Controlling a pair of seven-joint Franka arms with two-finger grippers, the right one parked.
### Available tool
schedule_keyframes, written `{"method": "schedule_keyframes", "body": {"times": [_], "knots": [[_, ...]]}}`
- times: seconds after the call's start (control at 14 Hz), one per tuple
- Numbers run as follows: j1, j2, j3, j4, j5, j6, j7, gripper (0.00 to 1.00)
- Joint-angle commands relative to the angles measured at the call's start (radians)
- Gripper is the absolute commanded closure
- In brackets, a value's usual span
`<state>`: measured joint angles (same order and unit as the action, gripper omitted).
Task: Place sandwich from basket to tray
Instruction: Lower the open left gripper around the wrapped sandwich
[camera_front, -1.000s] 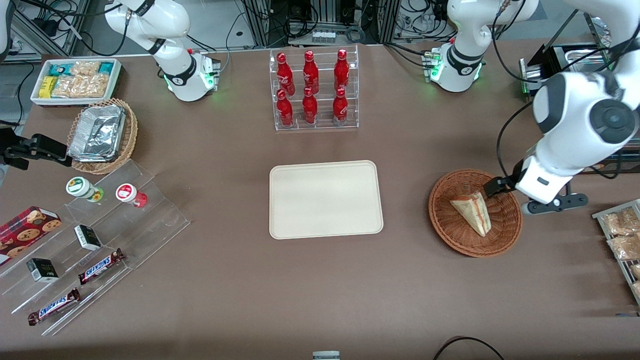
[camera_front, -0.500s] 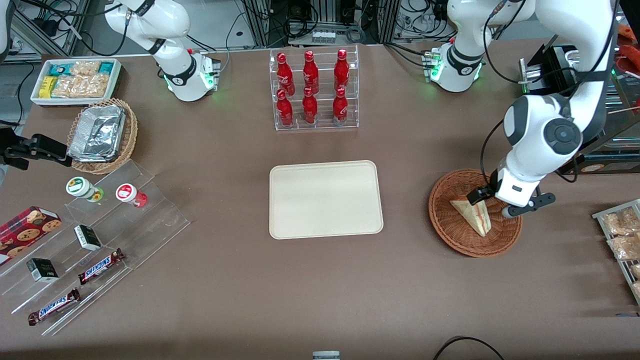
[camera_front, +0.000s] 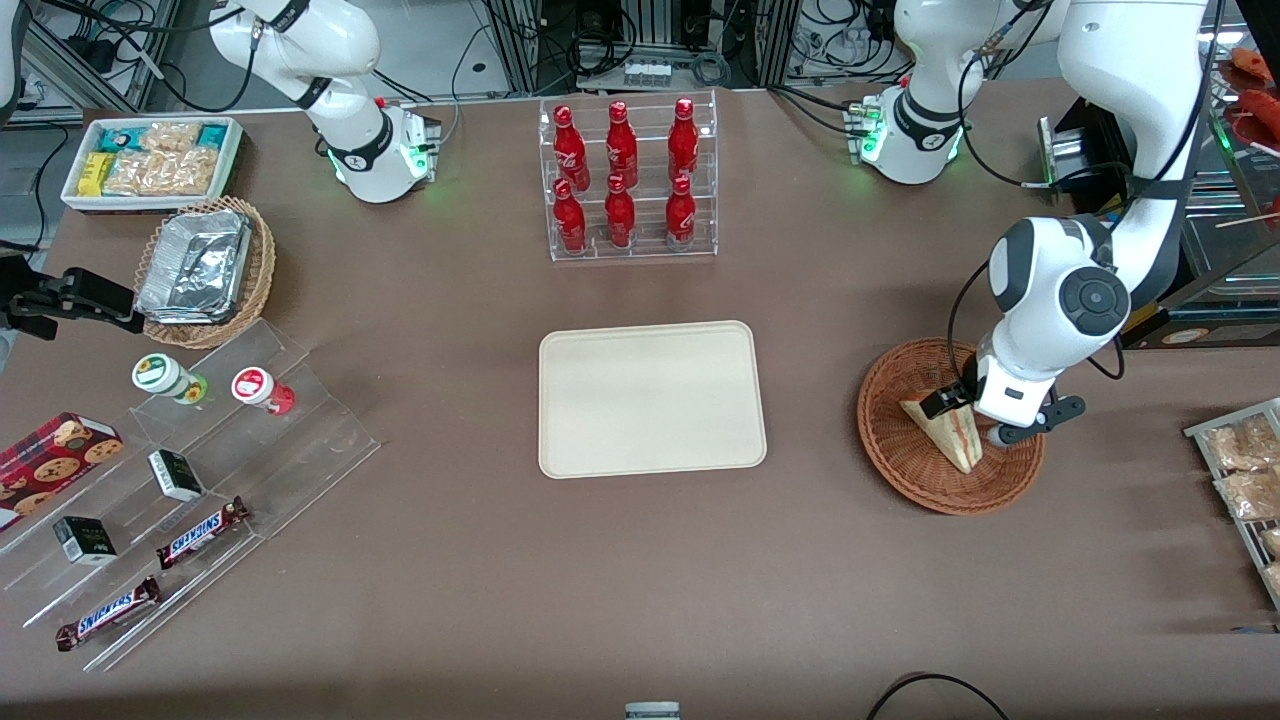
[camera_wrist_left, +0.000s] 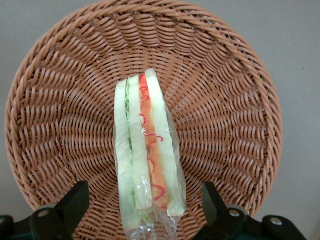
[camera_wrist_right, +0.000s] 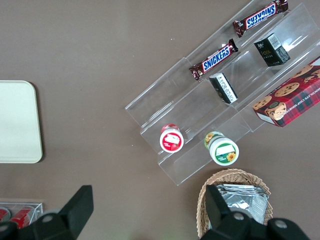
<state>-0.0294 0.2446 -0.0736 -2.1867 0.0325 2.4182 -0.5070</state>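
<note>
The sandwich (camera_front: 948, 435) is a plastic-wrapped white-bread wedge with red and green filling, lying in the round reddish-brown wicker basket (camera_front: 885, 445) toward the working arm's end of the table. My gripper (camera_front: 972, 420) hangs low over the basket and is open. In the wrist view the sandwich (camera_wrist_left: 145, 150) lies between the two black fingers (camera_wrist_left: 75, 202), with a gap on each side, inside the basket (camera_wrist_left: 250, 100). The cream-beige tray (camera_front: 650, 400) lies flat at mid-table, beside the basket and bare; its corner also shows in the parked arm's wrist view (camera_wrist_right: 17, 122).
A clear rack of red bottles (camera_front: 630, 180) stands farther from the front camera than the tray. A wire rack of snack packets (camera_front: 1240, 470) sits at the working arm's table edge. A clear stand with candy bars (camera_front: 190, 470), a tan foil-filled basket (camera_front: 205, 270) and a white bin (camera_front: 150, 160) lie toward the parked arm's end.
My gripper has moved from the basket's edge in over the basket and come lower; its open fingers now stand on either side of the sandwich. The sandwich has not moved.
</note>
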Motion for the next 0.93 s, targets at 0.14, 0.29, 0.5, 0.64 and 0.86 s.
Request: {"method": "schedule_keyframes", "body": {"times": [0.14,0.29,0.5,0.64,0.86], "knots": [[0.011,0.027,-0.009,-0.018,0.012,0.058,-0.022,0.0],[0.011,0.033,-0.009,-0.016,0.012,0.062,-0.022,0.0],[0.022,0.036,-0.005,-0.015,0.01,0.067,-0.034,0.62],[0.025,0.039,-0.005,-0.007,0.01,0.064,-0.042,0.95],[0.017,0.027,-0.006,0.036,0.01,0.017,-0.057,1.0]]}}
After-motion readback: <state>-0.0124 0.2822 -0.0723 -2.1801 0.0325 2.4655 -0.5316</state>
